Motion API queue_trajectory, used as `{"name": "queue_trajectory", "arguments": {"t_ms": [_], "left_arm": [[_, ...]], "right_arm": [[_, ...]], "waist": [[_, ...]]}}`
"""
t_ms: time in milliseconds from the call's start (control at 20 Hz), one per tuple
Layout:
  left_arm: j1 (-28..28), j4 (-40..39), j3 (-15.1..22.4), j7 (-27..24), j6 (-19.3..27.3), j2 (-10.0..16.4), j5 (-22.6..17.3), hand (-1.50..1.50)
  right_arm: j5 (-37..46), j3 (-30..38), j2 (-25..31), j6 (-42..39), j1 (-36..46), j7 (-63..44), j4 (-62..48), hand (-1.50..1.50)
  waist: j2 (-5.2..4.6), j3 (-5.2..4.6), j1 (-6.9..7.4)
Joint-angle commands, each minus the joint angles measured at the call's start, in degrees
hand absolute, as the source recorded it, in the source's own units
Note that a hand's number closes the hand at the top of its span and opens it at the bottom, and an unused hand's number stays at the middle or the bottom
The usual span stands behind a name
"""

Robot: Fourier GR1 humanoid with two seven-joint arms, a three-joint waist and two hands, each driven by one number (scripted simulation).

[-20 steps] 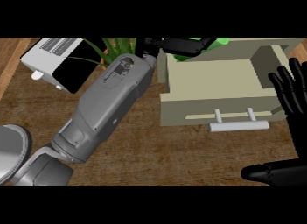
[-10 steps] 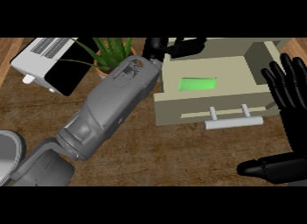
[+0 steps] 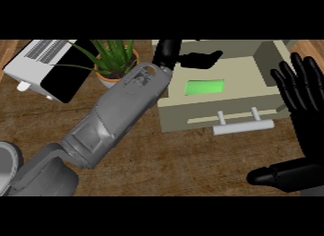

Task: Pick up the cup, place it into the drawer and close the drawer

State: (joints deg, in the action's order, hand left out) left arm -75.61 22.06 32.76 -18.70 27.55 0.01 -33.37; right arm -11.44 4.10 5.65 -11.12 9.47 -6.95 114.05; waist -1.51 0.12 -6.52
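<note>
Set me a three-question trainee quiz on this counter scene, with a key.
1. True or false: the green cup lies inside the drawer.
2. Which thing stands beside the white toaster? A) potted plant B) kettle C) fruit bowl
3. Fill in: the drawer is ____ (open or closed).
Key: 1 true; 2 A; 3 open.
</note>
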Motion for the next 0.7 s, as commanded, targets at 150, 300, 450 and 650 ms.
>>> {"name": "queue_trajectory", "arguments": {"t_ms": [150, 300, 450, 650], "left_arm": [[0.7, 4.5, 0.8, -1.9, 0.4, 0.0, -6.2, -1.50], [0.8, 5.3, -0.7, -5.0, -1.4, 0.0, -8.7, -1.50], [2.1, 6.3, -3.1, -9.6, -3.7, 0.0, -10.8, -1.50], [-0.9, 8.0, -6.5, -6.9, -5.9, 0.0, -11.6, -1.50]], "right_arm": [[-1.6, -0.5, -0.7, -0.2, 0.0, -0.4, 1.1, -1.50], [-4.6, 1.3, -0.4, 0.3, 2.1, -2.6, 0.9, -1.50], [-8.8, 3.5, 1.5, -2.6, -0.9, -3.0, 1.3, -1.50], [-6.6, 1.5, 0.3, -3.0, -3.1, -1.0, 1.7, -1.50]], "waist": [[0.14, -0.05, -0.06], [0.36, -0.08, 1.42], [0.70, -0.08, 2.61], [1.32, -0.10, 5.06]]}}
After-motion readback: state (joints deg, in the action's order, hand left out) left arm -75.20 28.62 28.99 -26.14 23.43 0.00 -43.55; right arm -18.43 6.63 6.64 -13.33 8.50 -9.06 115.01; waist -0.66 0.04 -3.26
